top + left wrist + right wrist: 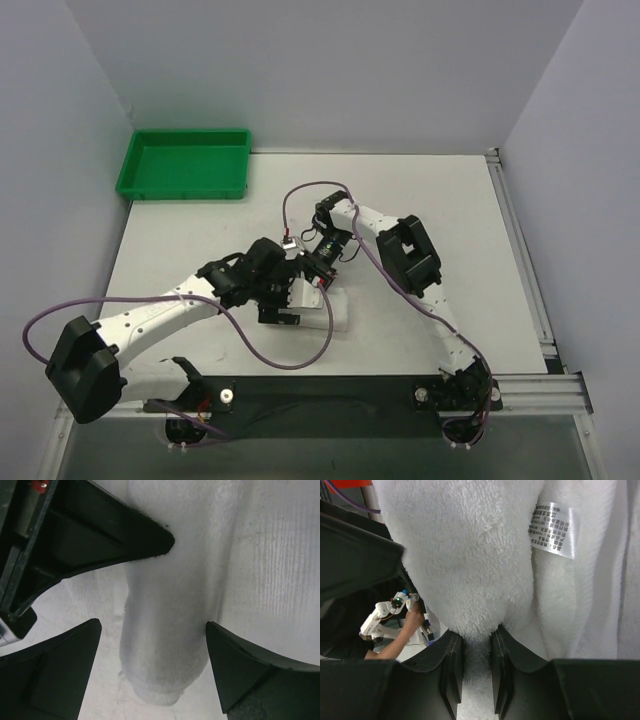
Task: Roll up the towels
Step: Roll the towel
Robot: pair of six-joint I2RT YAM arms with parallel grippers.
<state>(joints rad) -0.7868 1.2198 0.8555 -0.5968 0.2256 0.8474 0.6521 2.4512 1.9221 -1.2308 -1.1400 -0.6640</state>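
White table (450, 200), smooth and matte, enclosed by plain pale walls. One written item noted: a glossy care label (552, 530) sewn to the towel (470, 555), carrying several lines of small dark print, too fine to read. Towel is white terry with thick looped pile, unpatterned, gathered into a compact soft roll with a rounded end. It lies about midway along the table's width, nearer the near edge. Right gripper (477, 642): black jaws nearly closed, pinching a fold of the pile. Left gripper (152, 625): jaws spread wide on either side of the roll, holding nothing. Green plastic tray (180, 192), rectangular, sits at the far left corner.
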